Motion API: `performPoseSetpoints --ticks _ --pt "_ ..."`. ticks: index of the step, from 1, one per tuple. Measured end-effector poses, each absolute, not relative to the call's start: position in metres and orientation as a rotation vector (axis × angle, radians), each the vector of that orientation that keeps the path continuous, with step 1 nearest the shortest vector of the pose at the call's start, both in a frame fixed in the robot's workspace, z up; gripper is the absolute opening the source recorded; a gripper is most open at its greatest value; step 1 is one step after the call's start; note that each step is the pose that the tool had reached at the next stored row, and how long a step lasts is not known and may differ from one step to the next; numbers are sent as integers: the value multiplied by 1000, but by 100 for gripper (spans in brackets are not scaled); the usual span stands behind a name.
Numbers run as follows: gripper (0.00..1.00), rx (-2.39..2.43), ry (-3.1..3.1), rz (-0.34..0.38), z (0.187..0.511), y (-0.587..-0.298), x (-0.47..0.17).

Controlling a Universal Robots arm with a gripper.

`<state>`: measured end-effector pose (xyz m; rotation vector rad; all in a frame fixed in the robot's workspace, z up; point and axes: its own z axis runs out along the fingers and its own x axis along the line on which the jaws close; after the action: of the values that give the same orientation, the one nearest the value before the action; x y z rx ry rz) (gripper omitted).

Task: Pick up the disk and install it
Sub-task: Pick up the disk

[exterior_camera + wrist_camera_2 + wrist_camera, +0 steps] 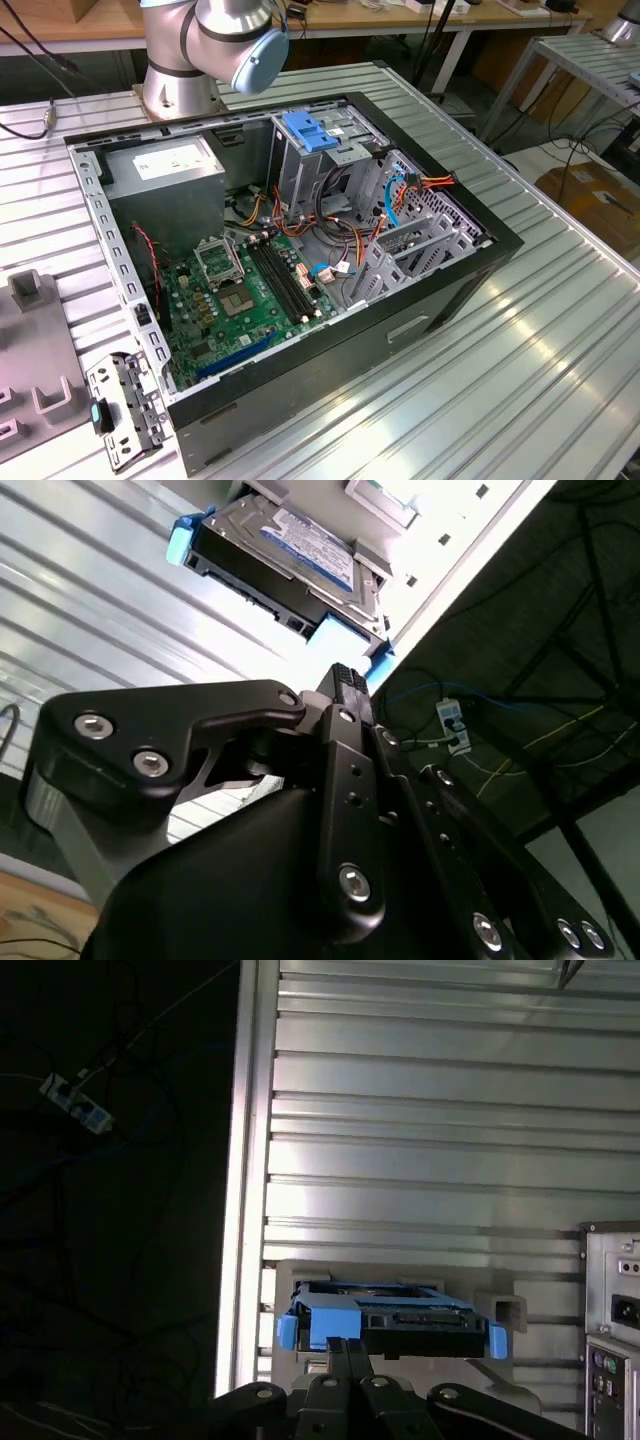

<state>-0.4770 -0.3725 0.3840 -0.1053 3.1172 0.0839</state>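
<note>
My gripper [340, 1345] closed, empty | flat grey-metal disk [420, 1322] with blue rails [288, 1332] just beyond fingertips | likely stiff, heavy, fragile; pinch rails.

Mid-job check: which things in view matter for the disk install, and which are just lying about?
In the job: disk, pincer, open computer case, its drive cage.
Lying about: loose metal bracket, grey fixture block, power strip on the floor.
</note>
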Motion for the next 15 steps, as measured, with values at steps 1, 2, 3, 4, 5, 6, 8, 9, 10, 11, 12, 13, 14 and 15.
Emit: performPoseSetpoints --ticks 1,2,3,4,5,6,8,9,10,11,12,13,14,15 --pt "11 -137 3117 84 384 -372 -477" --pt "11 -165 3116 85 384 -372 -477" --pt "11 -197 3114 85 384 -372 -477" --pt "11 -233 3112 85 384 -373 -477" --pt "11 -263 3111 86 384 -372 -477" --pt "11 -306 3107 86 384 -372 -477" --pt "11 -379 3101 87 384 -372 -477" --pt "11 -412 3097 87 384 -372 -477" --pt "11 -442 3093 87 384 -372 -477" --pt "11 -488 3087 88 384 -372 -477" --pt "11 -530 3081 88 384 -372 -477" --pt "11 -558 3077 88 384 -372 -477" --pt "11 -587 3072 88 384 -372 -477" --pt "11 -615 3067 88 384 -372 -477"
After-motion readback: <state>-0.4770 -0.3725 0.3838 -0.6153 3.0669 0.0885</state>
